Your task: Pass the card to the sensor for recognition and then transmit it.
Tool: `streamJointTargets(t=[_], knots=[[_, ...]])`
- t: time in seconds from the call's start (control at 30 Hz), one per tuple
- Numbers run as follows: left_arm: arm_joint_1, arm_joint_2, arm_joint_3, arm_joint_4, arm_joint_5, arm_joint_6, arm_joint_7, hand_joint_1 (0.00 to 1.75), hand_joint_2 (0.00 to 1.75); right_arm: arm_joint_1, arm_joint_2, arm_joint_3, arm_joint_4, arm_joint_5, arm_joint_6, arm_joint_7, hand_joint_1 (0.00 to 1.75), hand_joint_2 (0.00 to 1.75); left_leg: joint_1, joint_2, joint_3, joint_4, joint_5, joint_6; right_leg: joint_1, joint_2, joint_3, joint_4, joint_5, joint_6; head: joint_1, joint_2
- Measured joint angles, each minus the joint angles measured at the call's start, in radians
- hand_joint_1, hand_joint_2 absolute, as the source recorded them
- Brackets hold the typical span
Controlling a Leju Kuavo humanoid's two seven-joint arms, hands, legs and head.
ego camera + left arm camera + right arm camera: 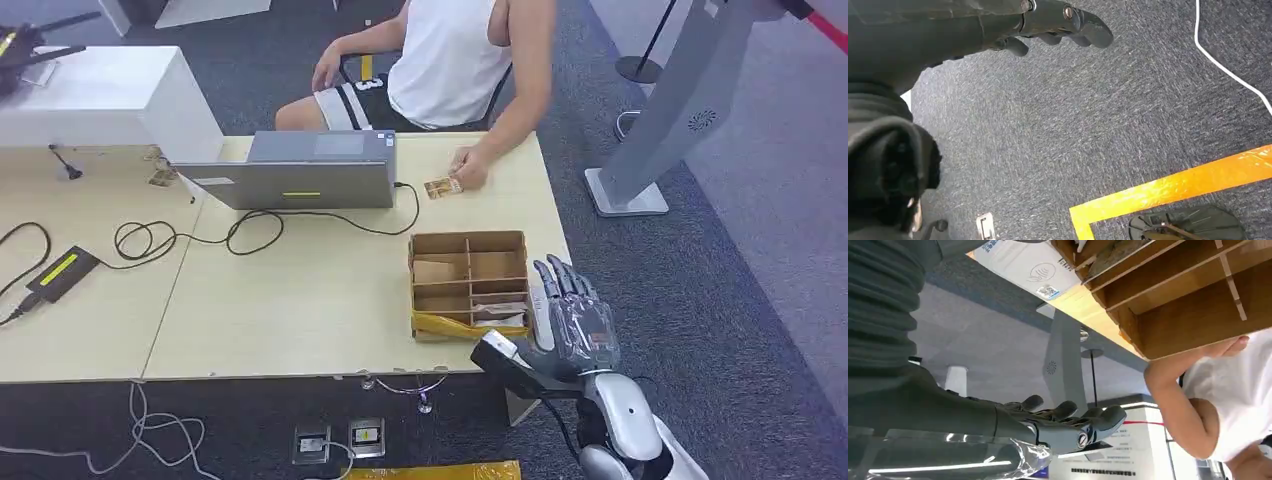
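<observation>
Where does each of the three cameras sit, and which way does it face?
Head view: high on the body, looking down at the table, the divided box and a seated person; right hand rises beside the box.
Left wrist view: faces carpet and yellow tape; left hand hangs.
Right wrist view: looks past the right hand.
Shared: box, person.

Pale wood-tone bench (300,300); brown cardboard divider box (468,283) just left of the right robot hand (572,322), which is translucent grey with dark fingers on a silver arm. Beyond the box: tan patterned card (442,187), grey laptop (310,170) with a yellow-green strip, black cables (190,240), person in white top (450,60). Left robot hand (1058,22) dark grey over speckled blue-grey carpet (1073,125) with orange-yellow tape line (1173,185) and white cord (1228,70).
</observation>
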Motion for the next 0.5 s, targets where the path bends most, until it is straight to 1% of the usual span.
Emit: streamJointTargets(t=[0.2, 0.4, 0.5], knots=[[0.0, 0.0, 0.0, 0.0, -0.001, -0.001, 0.0, 0.0, 0.0, 0.0, 0.0, 0.0, 0.002, 0.0, 0.011, -0.007, 0.0, 1.75, 0.0, 0.0, 0.0, 0.0, 0.0, 0.0, 0.0, 0.0, 0.0, 0.0, 0.0, 0.0, 0.0, 0.0], [-0.005, 0.0, 0.0, 0.0, -0.014, -0.003, 0.0, 0.0, 0.0, -0.015, 0.002, 0.003, 0.016, -0.046, 0.032, -0.045, 0.0, 1.75, 0.0, 0.0, 0.0, 0.0, 0.0, 0.0, 0.0, 0.0, 0.0, 0.0, 0.0, 0.0, 0.0, 0.0], [-0.006, 0.0, 0.0, 0.0, -0.019, -0.003, 0.004, 0.0, 0.0, -0.025, 0.01, 0.006, 0.03, -0.064, 0.034, -0.052, 0.0, 1.75, 0.0, 0.0, 0.0, 0.0, 0.0, 0.0, 0.0, 0.0, 0.0, 0.0, 0.0, 0.0, 0.0, 0.0]])
